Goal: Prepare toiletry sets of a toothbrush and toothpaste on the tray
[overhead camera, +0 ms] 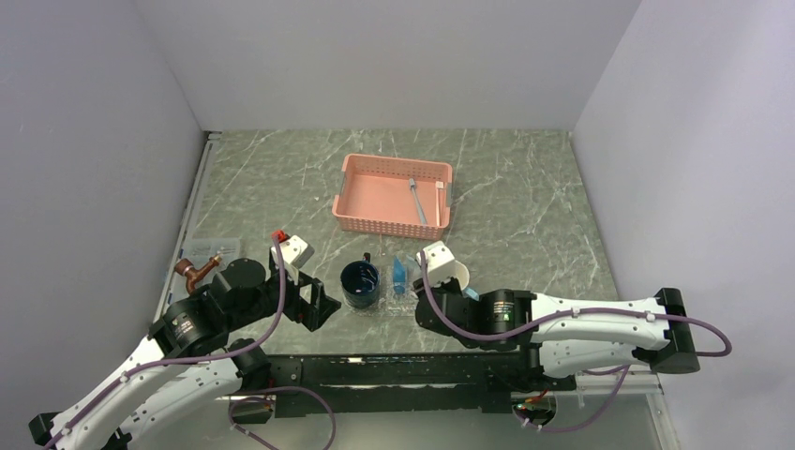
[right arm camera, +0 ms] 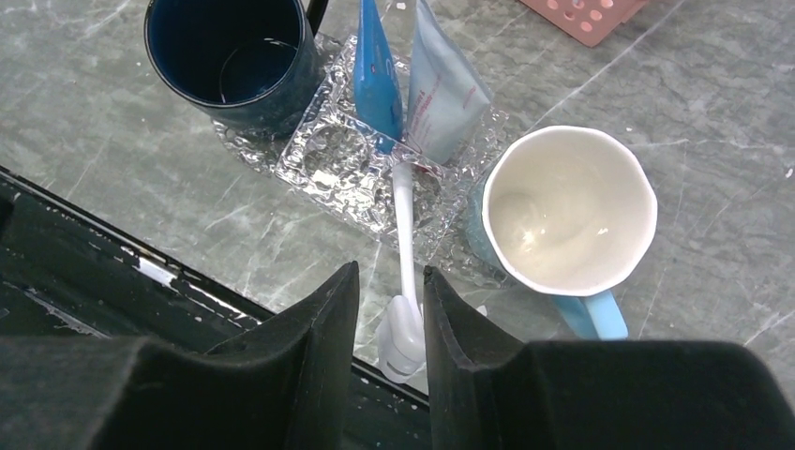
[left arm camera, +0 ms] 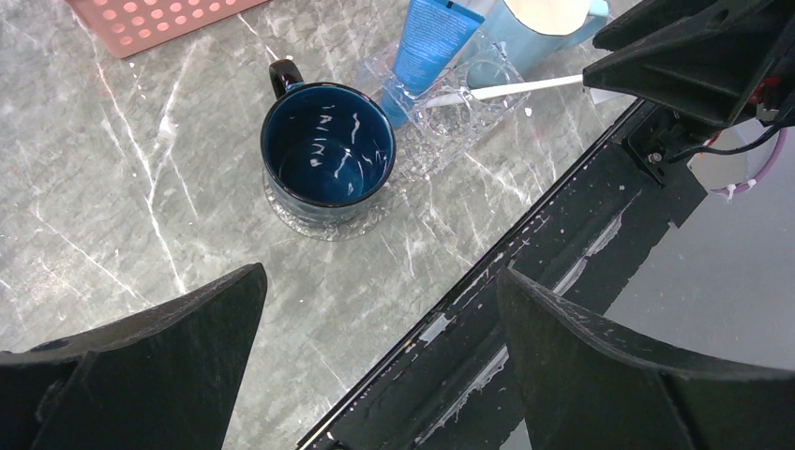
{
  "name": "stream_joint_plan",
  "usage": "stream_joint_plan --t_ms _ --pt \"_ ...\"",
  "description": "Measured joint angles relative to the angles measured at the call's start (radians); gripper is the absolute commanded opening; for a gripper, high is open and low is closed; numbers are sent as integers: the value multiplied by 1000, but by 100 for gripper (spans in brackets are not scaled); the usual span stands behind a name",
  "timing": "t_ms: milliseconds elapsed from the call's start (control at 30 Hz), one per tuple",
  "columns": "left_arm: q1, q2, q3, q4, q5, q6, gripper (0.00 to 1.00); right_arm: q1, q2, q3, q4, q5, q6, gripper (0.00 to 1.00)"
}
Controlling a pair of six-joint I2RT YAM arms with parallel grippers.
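Right pincer (right arm camera: 390, 281) barely parted astride toothbrush (right arm camera: 405, 234) head, unclamped; handle on tray (right arm camera: 319, 155) ahead, two toothpaste tubes (right arm camera: 375, 75) beyond. Left pincer (left arm camera: 380, 277) wide, empty. Remaining: second brush (overhead camera: 416, 199), in basket (overhead camera: 345, 195) farther off.

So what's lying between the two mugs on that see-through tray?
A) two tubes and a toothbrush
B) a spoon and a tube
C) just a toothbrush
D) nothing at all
A: a blue tube and a paler tube lie side by side on the clear tray, with a white toothbrush beside them, between the dark mug and the white mug.
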Motion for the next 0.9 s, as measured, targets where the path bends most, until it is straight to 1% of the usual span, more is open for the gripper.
stream_joint_plan --t_ms 167,267,433,567,767,900 --pt "0 0 0 0 0 0 99 13 5 5 -19 23 3 37" --pt "0 0 0 0 0 0 99 14 13 36 -40 42 0 39" --pt "0 0 0 0 0 0 99 8 50 167 -90 93 -13 40" --pt "0 0 0 0 0 0 99 -25 71 258 -99 103 -54 40" --pt "0 -2 0 0 -1 0 99 -166 92 336 -91 42 -151 40" --pt "0 -8 0 0 -4 0 99 -301 153 429 -93 -50 -217 41"
